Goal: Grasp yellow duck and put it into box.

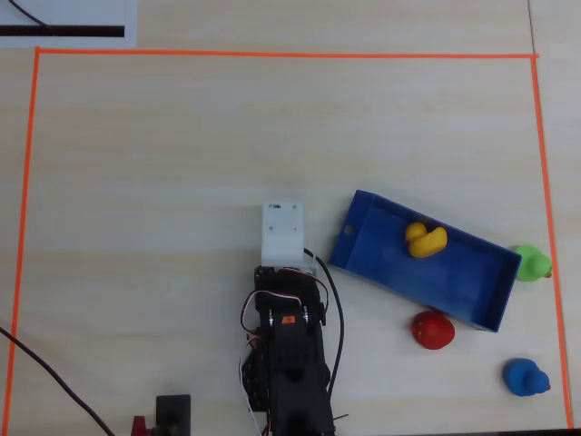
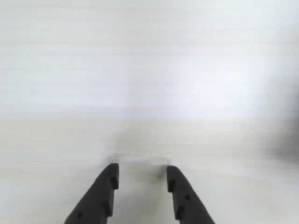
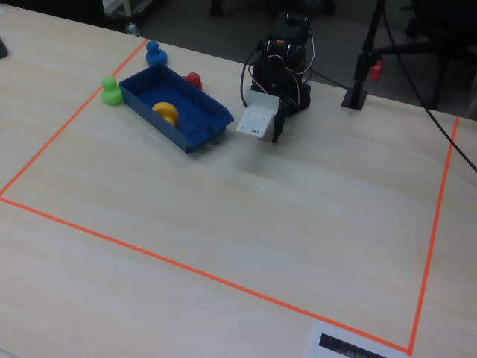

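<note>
The yellow duck lies inside the box, a long blue tray right of the arm; both also show in the fixed view, the duck in the box. My gripper is open and empty, and its two dark fingers hang over bare table in the wrist view. In the overhead view the white wrist housing hides the fingers; it sits just left of the box's short end with the round hole. The duck and box are out of the wrist view.
A green duck touches the box's far right end. A red duck and a blue duck stand on the table below it. Orange tape frames the work area. Cables run at the lower left.
</note>
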